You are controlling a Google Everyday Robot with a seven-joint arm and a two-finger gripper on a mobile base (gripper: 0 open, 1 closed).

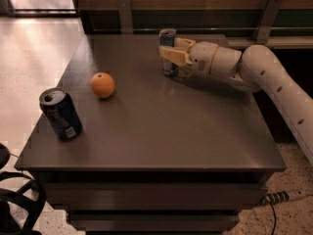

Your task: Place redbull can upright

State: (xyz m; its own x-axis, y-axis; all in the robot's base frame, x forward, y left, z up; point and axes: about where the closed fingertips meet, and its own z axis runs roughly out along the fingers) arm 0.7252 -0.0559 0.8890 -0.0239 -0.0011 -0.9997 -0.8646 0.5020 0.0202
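Note:
The redbull can [167, 39] stands upright on the dark table [161, 126], near its far edge at the middle. It is slim, blue and silver, with a silver top. My gripper [172, 55] reaches in from the right on a white arm. Its tan fingers [171, 56] sit on either side of the can's middle and hide part of the can.
An orange [102, 85] lies on the table's left part. A wider dark navy can [60, 114] with a white label stands near the front left corner. A rail and wall run behind the table. The floor lies to the left.

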